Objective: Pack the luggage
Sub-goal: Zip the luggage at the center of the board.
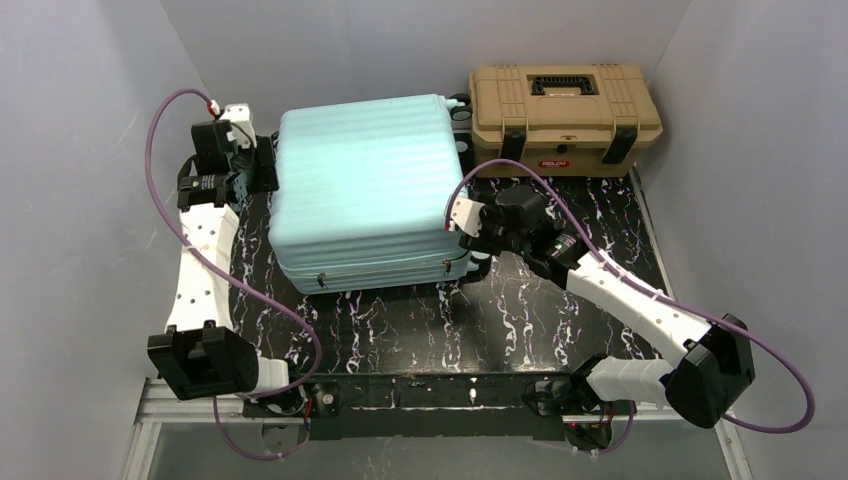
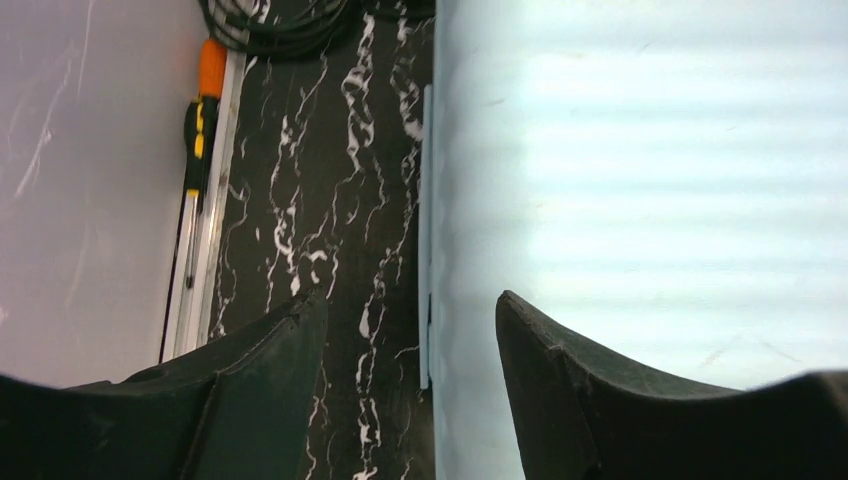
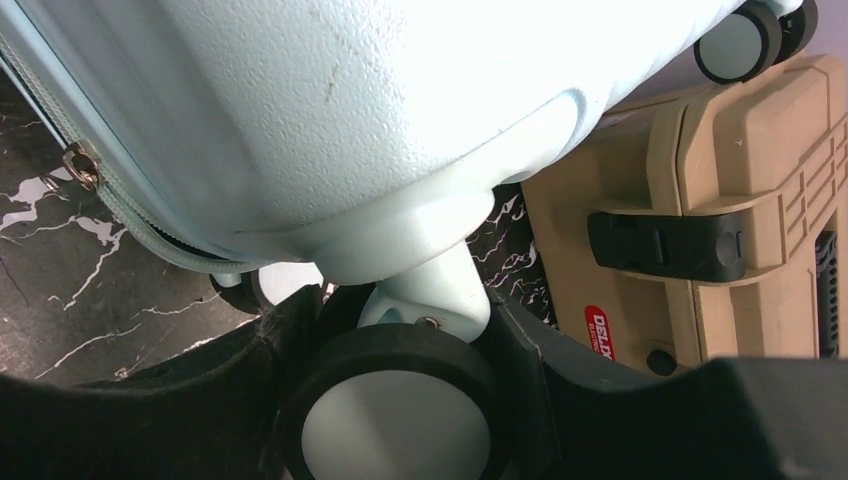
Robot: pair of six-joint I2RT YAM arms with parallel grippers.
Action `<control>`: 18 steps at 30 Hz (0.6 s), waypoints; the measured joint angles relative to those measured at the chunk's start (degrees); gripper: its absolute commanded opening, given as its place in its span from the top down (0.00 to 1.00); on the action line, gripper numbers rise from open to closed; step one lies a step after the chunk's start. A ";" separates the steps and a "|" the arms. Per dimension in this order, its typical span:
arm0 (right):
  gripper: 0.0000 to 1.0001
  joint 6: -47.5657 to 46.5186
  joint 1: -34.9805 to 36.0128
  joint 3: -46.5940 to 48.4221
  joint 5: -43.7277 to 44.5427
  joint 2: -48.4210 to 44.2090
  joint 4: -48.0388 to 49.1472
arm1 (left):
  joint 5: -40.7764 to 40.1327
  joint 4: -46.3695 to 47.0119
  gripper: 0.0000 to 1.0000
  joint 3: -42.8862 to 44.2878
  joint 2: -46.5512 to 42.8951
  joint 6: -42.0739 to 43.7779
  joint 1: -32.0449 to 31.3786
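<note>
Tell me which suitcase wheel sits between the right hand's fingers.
The foreground wheel, filling the right hand's gap. The far wheel sits free beside the tan toolbox; a third wheel shows under the suitcase shell.

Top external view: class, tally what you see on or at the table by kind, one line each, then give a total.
luggage: 1
toolbox: 1
robot arms: 2 (left arm, right arm)
Total: 4
</note>
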 measured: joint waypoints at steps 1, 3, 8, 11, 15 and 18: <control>0.43 -0.17 -0.02 0.00 -0.20 0.00 -0.07 | 0.66 -0.04 0.38 1.03 -0.09 0.00 -0.22; 0.31 -0.44 -0.11 0.09 -0.61 0.00 -0.37 | 1.95 -0.20 0.38 2.86 -0.26 0.00 -0.72; 0.06 0.26 -0.26 4.83 -3.82 -0.33 -5.62 | 4.87 -0.15 0.38 6.93 -0.50 0.00 -2.75; 0.02 3.08 -1.05 9.75 -6.62 -2.14 -6.75 | 6.62 0.63 0.38 7.69 -0.85 0.00 -5.38; 0.02 8.07 -3.69 12.33 -9.81 -6.05 -8.07 | 8.98 2.29 0.37 7.50 -1.07 0.31 -10.21; 0.03 13.03 -6.47 12.76 -13.35 -6.78 -9.31 | 10.19 3.54 0.37 6.71 -1.11 1.03 -13.33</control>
